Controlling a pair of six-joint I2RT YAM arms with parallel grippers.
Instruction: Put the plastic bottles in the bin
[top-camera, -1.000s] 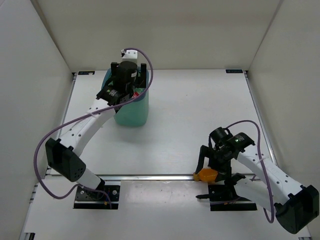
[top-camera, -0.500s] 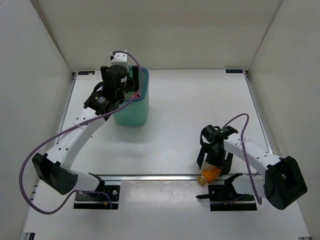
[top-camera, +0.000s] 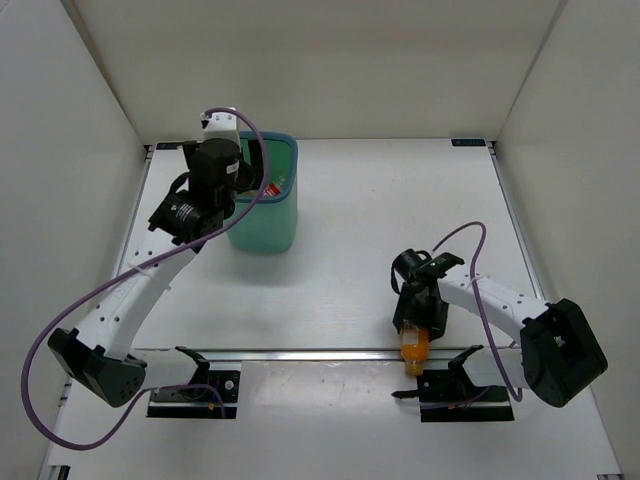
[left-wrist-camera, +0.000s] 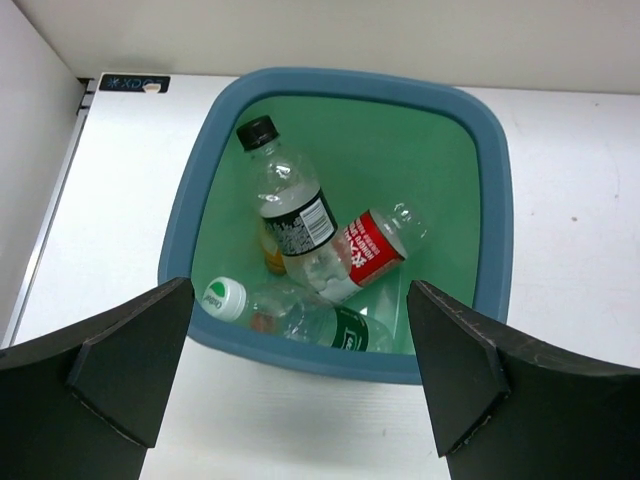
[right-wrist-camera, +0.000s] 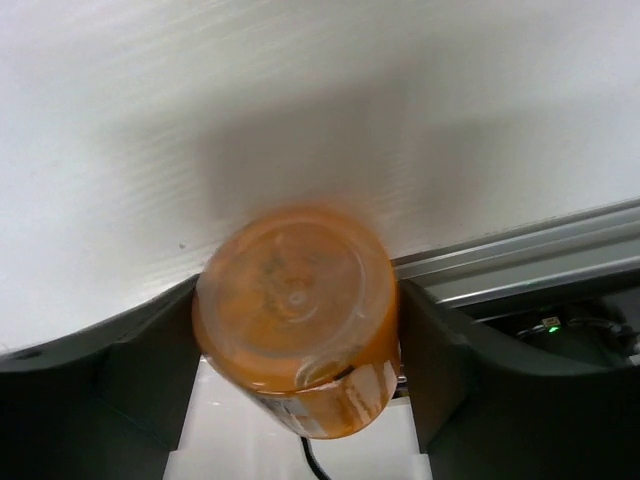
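The orange bottle is at the near right edge of the table, at the metal rail that runs along that edge. The right wrist view shows its round base end-on. The right gripper is closed on this bottle: one finger presses against each side of the body, with no gap visible on either side.

The bin stands upright at the far left of the table, well apart from the orange bottle. Four bottles lie inside it:
- a clear bottle with a black cap and a dark label, leaning on the others;
- a clear bottle with a red label, touching the dark-labelled one;
- a clear bottle with a green label and a white cap, against the near wall;
- a second orange bottle, mostly hidden beneath the dark-labelled one.

The left gripper hangs above the bin opening. Its jaws are spread wide and grip nothing.
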